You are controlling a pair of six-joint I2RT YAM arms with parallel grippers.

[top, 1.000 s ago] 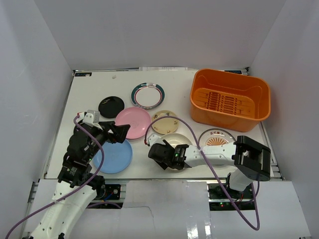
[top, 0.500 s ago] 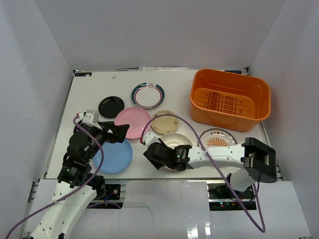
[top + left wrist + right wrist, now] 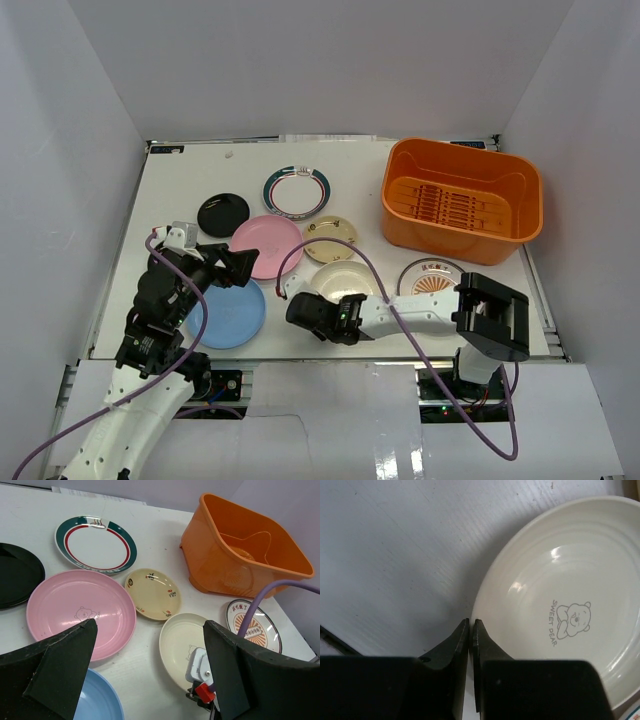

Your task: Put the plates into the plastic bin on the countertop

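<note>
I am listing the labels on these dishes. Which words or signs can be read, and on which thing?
"SWEET DEAR": on the cream plate, beside a bear drawing.
Characters on the orange-patterned plate: too blurred to read.
The pink plate: bear drawing, no readable words.

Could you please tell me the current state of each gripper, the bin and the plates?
Left gripper: open, holding nothing.
Right gripper: shut, tips at the cream plate rim.
Plastic bin: upright, empty.
Plates: all seven on the countertop, none in the bin.
</note>
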